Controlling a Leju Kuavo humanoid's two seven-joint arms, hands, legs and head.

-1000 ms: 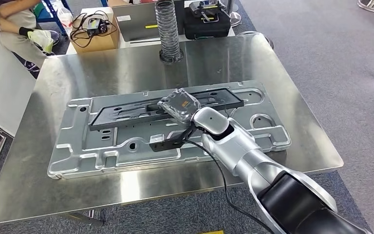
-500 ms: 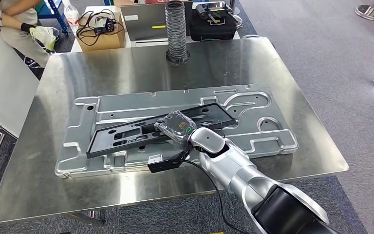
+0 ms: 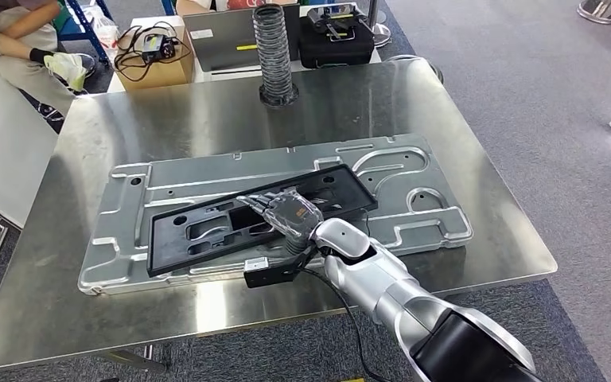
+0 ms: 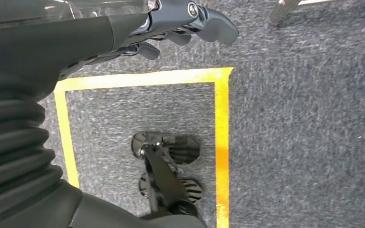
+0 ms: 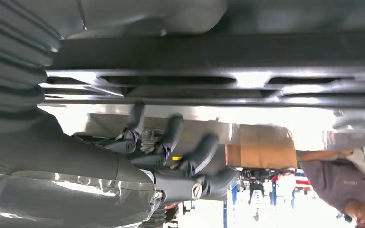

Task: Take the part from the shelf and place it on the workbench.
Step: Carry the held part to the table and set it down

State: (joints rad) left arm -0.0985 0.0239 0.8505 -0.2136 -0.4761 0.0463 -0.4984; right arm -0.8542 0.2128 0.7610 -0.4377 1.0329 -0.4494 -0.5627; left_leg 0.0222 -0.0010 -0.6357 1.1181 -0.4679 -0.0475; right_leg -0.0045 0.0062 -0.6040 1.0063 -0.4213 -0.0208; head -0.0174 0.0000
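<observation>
The part is a long black frame [image 3: 207,231] lying slantwise on a large stamped silver plate [image 3: 414,171] on the steel workbench [image 3: 207,119]. My right hand [image 3: 282,213] is over the frame's middle, near its front edge, with the fingers stretched out and spread above it. In the right wrist view the dark fingers [image 5: 190,156] hang loosely curled with a bright gap between them and the black frame [image 5: 218,54]. Nothing is held in them. My left hand [image 4: 180,21] hangs over the grey carpet, holding nothing.
A black ribbed hose [image 3: 274,52] stands at the bench's far edge. Behind it are a cardboard box with cables [image 3: 155,60] and a black case [image 3: 336,36]. A person [image 3: 16,40] sits at the far left. Yellow tape [image 4: 221,142] marks the floor.
The camera has shifted a little. The black frame has turned and come down toward the near edge of the plate. My right hand's fingers have spread out over it.
</observation>
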